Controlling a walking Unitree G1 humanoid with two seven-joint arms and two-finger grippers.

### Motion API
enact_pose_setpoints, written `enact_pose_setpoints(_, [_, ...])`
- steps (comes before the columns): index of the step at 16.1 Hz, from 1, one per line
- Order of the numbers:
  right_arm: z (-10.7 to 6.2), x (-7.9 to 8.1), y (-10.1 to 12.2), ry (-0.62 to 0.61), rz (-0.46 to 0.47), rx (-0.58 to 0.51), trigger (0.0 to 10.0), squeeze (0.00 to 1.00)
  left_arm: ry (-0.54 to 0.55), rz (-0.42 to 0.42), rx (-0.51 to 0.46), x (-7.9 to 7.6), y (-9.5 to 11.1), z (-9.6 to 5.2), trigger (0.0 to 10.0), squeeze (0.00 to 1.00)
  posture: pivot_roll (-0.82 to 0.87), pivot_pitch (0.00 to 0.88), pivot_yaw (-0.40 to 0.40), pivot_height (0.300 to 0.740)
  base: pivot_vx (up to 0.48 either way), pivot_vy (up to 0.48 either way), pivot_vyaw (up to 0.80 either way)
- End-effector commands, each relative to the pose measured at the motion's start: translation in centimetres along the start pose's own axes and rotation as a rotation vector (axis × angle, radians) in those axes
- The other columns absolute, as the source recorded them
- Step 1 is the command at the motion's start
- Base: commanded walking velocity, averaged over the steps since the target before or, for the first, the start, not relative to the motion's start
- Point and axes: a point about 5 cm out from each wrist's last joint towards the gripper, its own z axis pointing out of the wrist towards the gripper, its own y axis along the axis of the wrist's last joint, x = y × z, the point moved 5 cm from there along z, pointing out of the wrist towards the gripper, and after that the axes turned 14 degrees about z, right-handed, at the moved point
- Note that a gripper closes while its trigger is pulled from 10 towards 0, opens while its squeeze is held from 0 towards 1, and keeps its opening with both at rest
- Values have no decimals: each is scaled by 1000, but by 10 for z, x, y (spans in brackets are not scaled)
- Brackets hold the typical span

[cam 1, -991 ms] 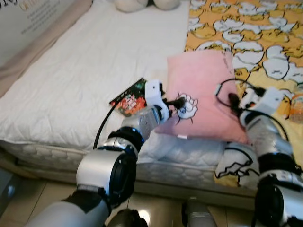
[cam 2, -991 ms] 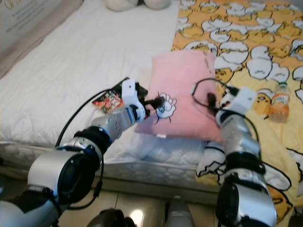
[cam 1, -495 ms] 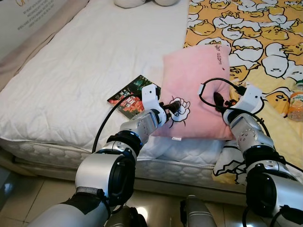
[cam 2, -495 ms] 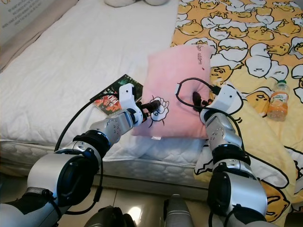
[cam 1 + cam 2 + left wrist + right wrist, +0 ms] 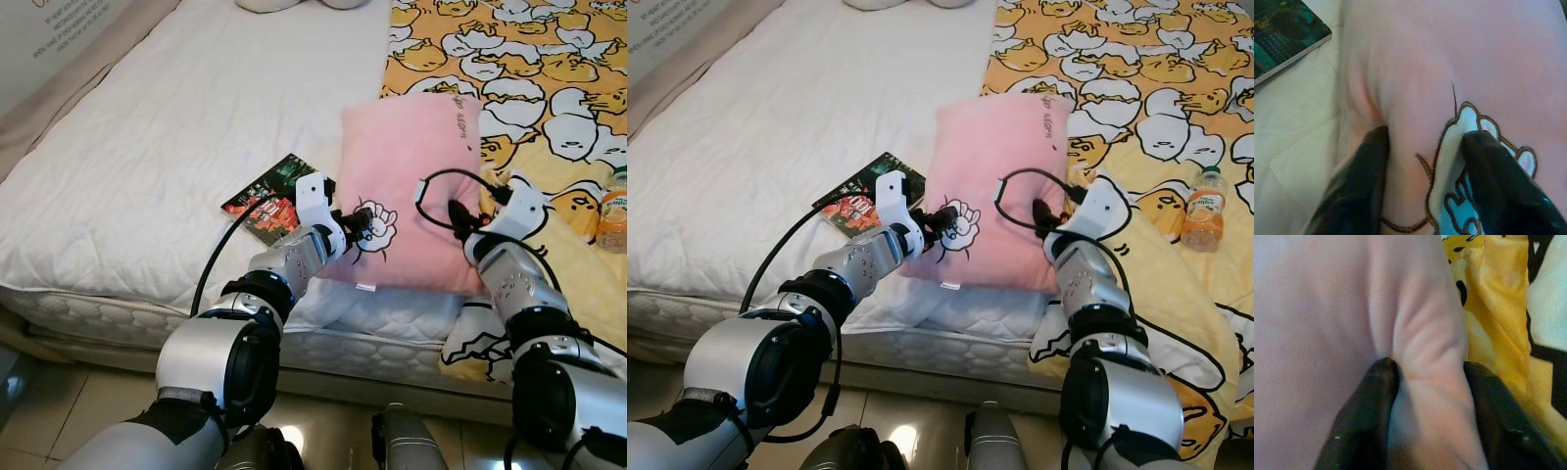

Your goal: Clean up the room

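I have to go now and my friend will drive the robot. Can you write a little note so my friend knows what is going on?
Left gripper: open on the pink pillow near its cartoon patch.
Right gripper: pinching the pillow's edge by the yellow blanket.
The pillow lies on the bed, with a gripper at each side.
A book lies on the white mattress; a drink bottle lies on the blanket.
Left to do: place the pillow, then the book and bottle.

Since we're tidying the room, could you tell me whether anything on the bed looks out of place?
A book lies loose on the white mattress, and a bottle lies on the yellow blanket; neither belongs on a bed. Both grippers are at the pink pillow.
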Motion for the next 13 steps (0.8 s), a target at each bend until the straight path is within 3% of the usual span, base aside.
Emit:
enact_pose_setpoints(1, [-2, -4, -20, -8, 14, 57, 0, 98, -33, -13, 30, -17, -20, 3, 0, 0, -299, 72, 78, 697, 0, 0, 0])
enact_pose_setpoints(4, [-1, 1, -21, 6, 7, 59, 0, 106, -28, 22, 15, -14, -15, 3, 0, 0, -298, 71, 77, 697, 0, 0, 0])
enact_pose_setpoints(6, [0, 3, -19, 11, 4, 54, 0, 110, 7, 121, 45, -9, -19, 2, 0, 0, -296, 70, 78, 697, 0, 0, 0])
enact_pose_setpoints(8, [0, 4, -18, 15, -17, 47, 0, 173, 21, 121, 37, -6, -17, 2, 0, 0, -294, 68, 77, 697, 0, 0, 0])
enact_pose_setpoints(13, [0, 3, -20, 15, -32, 45, 0, 157, 22, 110, -16, -4, -4, 1, 0, 0, -286, 62, 75, 697, 0, 0, 0])
